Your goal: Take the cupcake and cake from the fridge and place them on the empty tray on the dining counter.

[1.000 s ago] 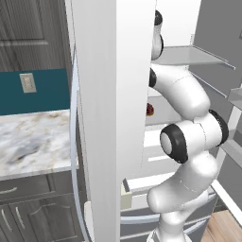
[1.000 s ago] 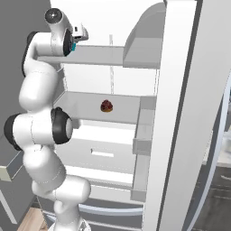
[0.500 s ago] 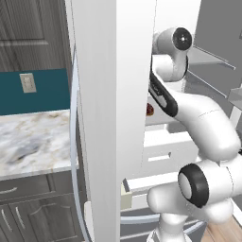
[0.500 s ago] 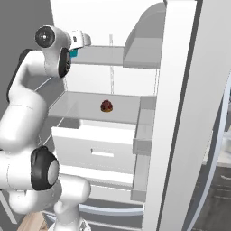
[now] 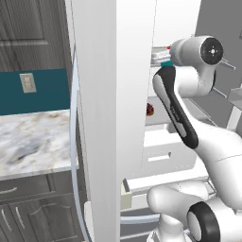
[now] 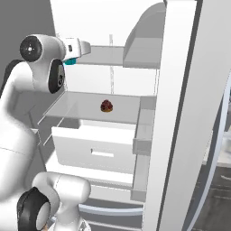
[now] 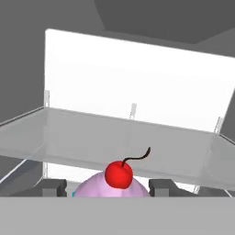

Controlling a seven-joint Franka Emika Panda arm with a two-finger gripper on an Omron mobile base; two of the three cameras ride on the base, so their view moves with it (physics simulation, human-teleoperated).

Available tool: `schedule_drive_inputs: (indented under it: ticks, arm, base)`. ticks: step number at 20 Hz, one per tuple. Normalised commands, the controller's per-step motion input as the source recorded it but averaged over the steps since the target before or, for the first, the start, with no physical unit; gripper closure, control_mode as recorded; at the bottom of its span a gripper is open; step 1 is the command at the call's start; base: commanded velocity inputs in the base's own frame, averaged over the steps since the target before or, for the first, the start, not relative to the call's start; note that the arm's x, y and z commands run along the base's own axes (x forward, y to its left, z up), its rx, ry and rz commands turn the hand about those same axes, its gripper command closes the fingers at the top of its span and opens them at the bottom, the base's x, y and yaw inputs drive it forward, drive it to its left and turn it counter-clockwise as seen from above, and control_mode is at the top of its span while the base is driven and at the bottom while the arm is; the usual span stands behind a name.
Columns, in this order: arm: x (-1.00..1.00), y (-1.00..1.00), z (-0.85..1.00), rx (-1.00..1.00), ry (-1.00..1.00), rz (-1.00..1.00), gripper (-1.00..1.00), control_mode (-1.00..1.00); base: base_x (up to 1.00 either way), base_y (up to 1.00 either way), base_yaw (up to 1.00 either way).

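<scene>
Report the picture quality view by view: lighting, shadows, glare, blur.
Left base view: flat rendered light, the fridge door sharp, the cake a small soft smudge. Right base view: even light, faint grey shading under the shelves, no glare. Hand view: the cupcake and its cherry crisp between the fingertips, a bright white back wall, no motion blur.

A rendered home kitchen — plain from the open fridge [image 6: 135, 113] with white interior, glass shelves and a drawer. Beside it, a marble-topped wall counter [image 5: 33, 142] over dark grey cabinets [image 5: 28, 208], a teal backsplash [image 5: 47, 90] with a wall socket [image 5: 28, 83] — all domestic fittings. A small cake [image 6: 107, 106] on a shelf.
</scene>
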Motion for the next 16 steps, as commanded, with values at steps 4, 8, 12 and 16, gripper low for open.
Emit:
schedule_drive_inputs:
  ticks: [4, 8, 12, 16]
  arm:
    - [-1.00, -0.09, 0.18, 0.04, 0.14, -0.08, 1.00, -1.00]
    - [-0.99, -0.01, 0.00, 0.02, 0.18, -0.06, 1.00, -1.00]
    - [-0.79, 0.00, -0.08, 0.00, 0.15, -0.02, 1.00, -1.00]
    - [-0.50, 0.00, -0.21, 0.00, 0.10, 0.00, 1.00, -1.00]
  base:
    - [0.00, 0.00, 0.00]
    - [0.00, 0.00, 0.00]
    - [0.00, 0.00, 0.00]
    - [0.00, 0.00, 0.00]
